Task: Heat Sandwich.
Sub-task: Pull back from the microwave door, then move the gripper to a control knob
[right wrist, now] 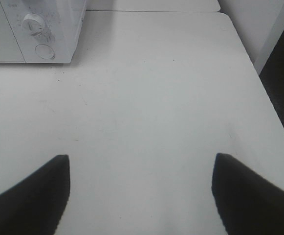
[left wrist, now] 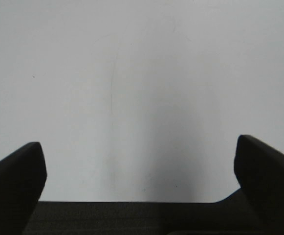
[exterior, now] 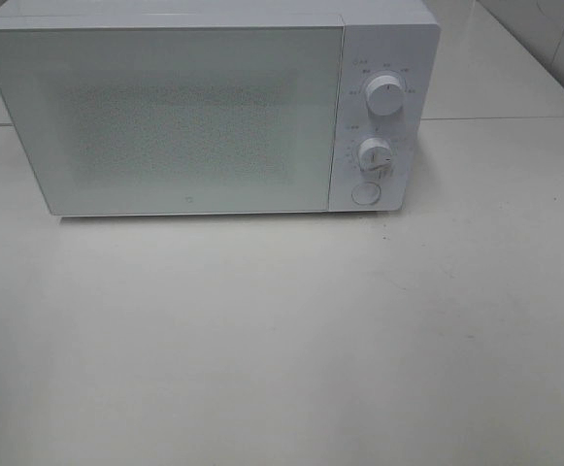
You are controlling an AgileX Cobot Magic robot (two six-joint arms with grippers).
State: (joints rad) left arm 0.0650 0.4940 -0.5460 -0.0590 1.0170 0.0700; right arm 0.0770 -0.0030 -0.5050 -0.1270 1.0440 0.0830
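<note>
Table [exterior: 282,340] in front; microwave [exterior: 165,116] behind, door shut, contents hidden.

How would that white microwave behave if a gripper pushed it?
The microwave is wide, boxy and sits flat on the table, so it probably won't tip. It looks bulky, so likely heavy and hard to shift. Its smooth door may be slippery.

I cannot see through the microwave [exterior: 165,116] door [exterior: 180,121], so its inside is hidden from me. The picture's top edge cuts off its roof. The tiny marks round the knobs [exterior: 385,94] are too small to read. The left pincer [left wrist: 138,144] and right pincer [right wrist: 142,157] are cut off at the edge; only finger ends show.
</note>
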